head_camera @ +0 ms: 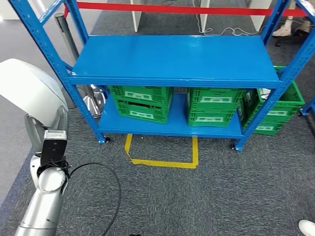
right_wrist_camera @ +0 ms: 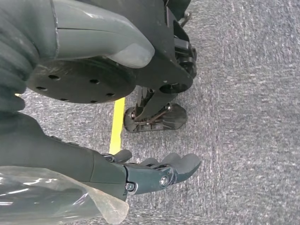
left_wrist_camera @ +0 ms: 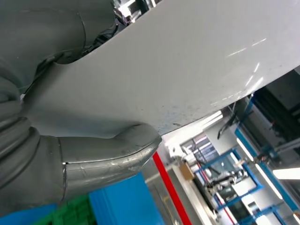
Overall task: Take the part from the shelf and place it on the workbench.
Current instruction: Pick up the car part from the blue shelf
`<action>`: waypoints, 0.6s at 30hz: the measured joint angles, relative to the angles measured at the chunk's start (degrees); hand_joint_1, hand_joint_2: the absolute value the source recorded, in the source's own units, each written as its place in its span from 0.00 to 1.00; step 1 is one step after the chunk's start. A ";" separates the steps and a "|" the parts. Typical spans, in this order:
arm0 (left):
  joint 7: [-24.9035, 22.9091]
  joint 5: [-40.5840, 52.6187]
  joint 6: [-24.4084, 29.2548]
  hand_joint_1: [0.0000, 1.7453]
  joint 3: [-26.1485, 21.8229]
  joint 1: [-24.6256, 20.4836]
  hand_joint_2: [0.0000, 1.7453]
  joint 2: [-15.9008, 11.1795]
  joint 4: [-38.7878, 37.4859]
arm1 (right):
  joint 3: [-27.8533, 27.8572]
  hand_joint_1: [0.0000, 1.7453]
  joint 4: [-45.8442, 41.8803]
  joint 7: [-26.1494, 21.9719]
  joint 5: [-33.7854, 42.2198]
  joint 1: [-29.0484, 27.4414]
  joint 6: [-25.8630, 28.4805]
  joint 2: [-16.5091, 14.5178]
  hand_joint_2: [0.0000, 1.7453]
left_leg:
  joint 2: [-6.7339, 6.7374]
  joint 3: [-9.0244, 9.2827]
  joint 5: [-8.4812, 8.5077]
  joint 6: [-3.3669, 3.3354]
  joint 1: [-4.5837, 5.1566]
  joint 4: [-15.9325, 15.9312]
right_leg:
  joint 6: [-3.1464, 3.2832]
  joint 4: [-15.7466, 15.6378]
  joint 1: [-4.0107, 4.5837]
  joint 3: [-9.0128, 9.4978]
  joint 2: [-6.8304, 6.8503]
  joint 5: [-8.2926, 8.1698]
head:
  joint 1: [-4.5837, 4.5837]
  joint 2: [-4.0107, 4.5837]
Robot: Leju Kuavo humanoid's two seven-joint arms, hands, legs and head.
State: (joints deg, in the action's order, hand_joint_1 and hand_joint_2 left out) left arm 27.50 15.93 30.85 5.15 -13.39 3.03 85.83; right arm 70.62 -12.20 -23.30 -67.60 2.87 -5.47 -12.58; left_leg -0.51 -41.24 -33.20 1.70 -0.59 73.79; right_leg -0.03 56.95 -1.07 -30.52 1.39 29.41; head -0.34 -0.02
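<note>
The left hand (left_wrist_camera: 88, 154) grips a white curved part (left_wrist_camera: 183, 70) beside the blue shelf (head_camera: 174, 61). The right hand (right_wrist_camera: 141, 171) hangs empty, fingers extended, over grey carpet (right_wrist_camera: 247, 117). Green crates (head_camera: 142, 102) carry unreadable white labels.

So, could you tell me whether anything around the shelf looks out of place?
Yes: a stack of green crates sits on the carpet at the right end of the blue shelf, turned at an angle, while the other green crates stand squarely on the lower board. Nothing looks spilled or broken.
</note>
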 joint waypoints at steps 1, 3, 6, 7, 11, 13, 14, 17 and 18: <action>0.00 0.01 0.03 1.00 0.03 -0.22 1.00 0.00 0.01 | 0.10 0.00 0.00 0.00 0.10 0.01 0.01 0.00 1.00 | 0.16 0.64 0.99 -0.02 -0.03 -0.89 | -0.02 0.02 0.00 0.05 0.59 0.04 | 0.00 0.00; -0.01 0.01 0.07 1.00 0.08 -0.80 1.00 0.02 0.06 | 0.30 0.00 0.00 0.00 0.20 0.07 0.00 0.00 1.00 | 1.64 4.23 4.60 -0.29 0.04 -7.65 | -0.18 0.03 0.05 0.28 1.71 0.21 | 0.01 0.00; -0.02 0.03 0.09 1.00 0.33 -1.82 1.00 0.10 0.22 | 0.43 0.00 -0.01 0.00 0.24 0.07 -0.02 0.01 1.00 | 4.46 7.75 6.57 -1.09 0.77 -15.22 | -0.73 0.28 0.63 0.32 3.30 0.58 | 0.02 0.00; -0.02 0.03 0.11 1.00 0.42 -1.93 1.00 0.10 0.26 | 0.45 0.00 -0.01 0.00 0.24 0.06 -0.02 0.01 1.00 | 4.19 7.71 6.41 -1.39 0.96 -15.56 | -0.92 0.32 0.78 0.29 3.93 0.64 | 0.01 0.00; -0.03 0.01 0.23 1.00 0.48 -1.85 1.00 -0.05 0.56 | 0.56 0.00 -0.02 -0.04 0.24 0.08 -0.08 0.01 1.00 | 1.82 7.51 6.84 -2.76 0.63 -16.10 | -1.75 3.92 0.44 -1.42 1.50 3.60 | 0.09 0.00; -0.05 -0.02 0.29 1.00 0.49 -1.76 1.00 0.01 0.65 | 0.65 0.00 -0.02 -0.07 0.24 0.00 -0.08 0.03 1.00 | 0.56 7.41 6.97 -3.17 0.68 -16.10 | -1.73 11.54 0.44 -5.11 -0.82 7.17 | 0.15 0.00; -0.08 -0.03 0.29 1.00 0.49 -1.58 1.00 0.01 0.66 | 0.69 0.00 -0.02 -0.07 0.24 -0.07 -0.08 0.05 1.00 | -0.11 7.37 6.99 -3.28 0.78 -16.09 | -1.66 15.04 0.48 -6.93 -1.14 8.25 | 0.16 0.00; -0.18 -0.06 0.29 1.00 0.49 -1.17 1.00 -0.03 0.66 | 0.78 0.00 -0.02 -0.07 0.24 -0.15 -0.08 0.08 1.00 | -2.45 7.36 7.05 -3.37 0.97 -15.91 | -1.20 13.95 0.53 -7.14 -1.72 5.09 | 0.13 0.00; -0.19 -0.06 0.30 1.00 0.49 -1.16 1.00 -0.03 0.69 | 0.78 0.00 -0.02 -0.07 0.24 -0.13 -0.08 0.08 1.00 | -3.24 7.33 7.02 -3.33 0.94 -15.76 | -0.99 10.06 0.47 -5.52 -2.81 2.82 | 0.14 0.00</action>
State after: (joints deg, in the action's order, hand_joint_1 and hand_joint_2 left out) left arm 27.30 15.87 31.15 5.64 -14.54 2.99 86.52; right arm 71.40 -12.22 -23.37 -67.36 2.74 -5.55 -12.50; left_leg -3.75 -33.90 -26.18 -1.62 0.35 58.03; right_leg -1.02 67.01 -0.60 -36.03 -1.41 32.23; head -0.20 -0.02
